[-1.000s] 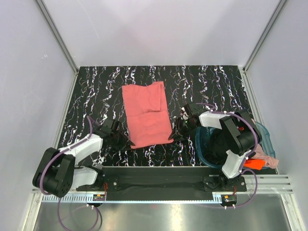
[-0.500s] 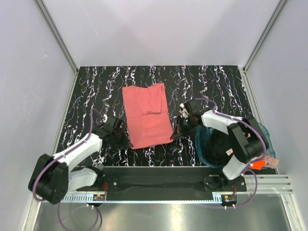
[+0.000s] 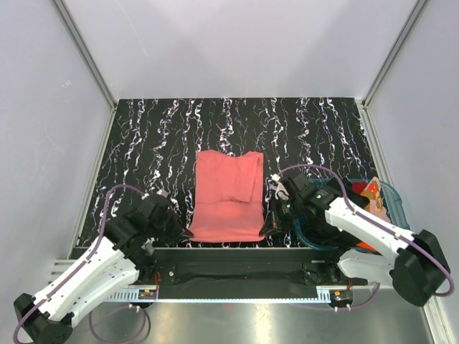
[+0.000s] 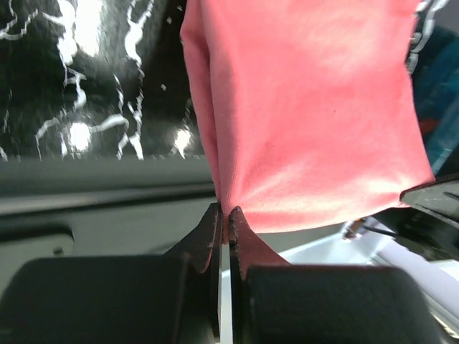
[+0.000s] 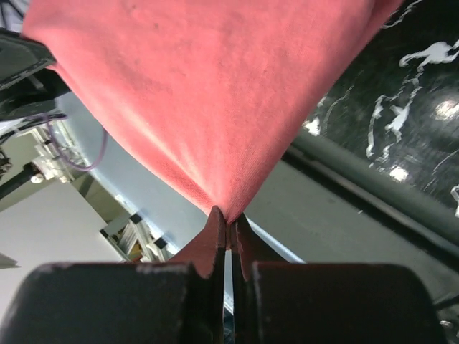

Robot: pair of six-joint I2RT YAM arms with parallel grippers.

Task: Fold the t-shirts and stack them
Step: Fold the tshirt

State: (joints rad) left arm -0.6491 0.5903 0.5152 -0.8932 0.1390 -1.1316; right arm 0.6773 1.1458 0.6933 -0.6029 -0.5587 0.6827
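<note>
Left arm and right arm wear white shells, black joints, looping purple cables

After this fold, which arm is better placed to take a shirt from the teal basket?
Probably right: the right arm lies over the basket, while the left arm is beyond the salmon shirt.
</note>
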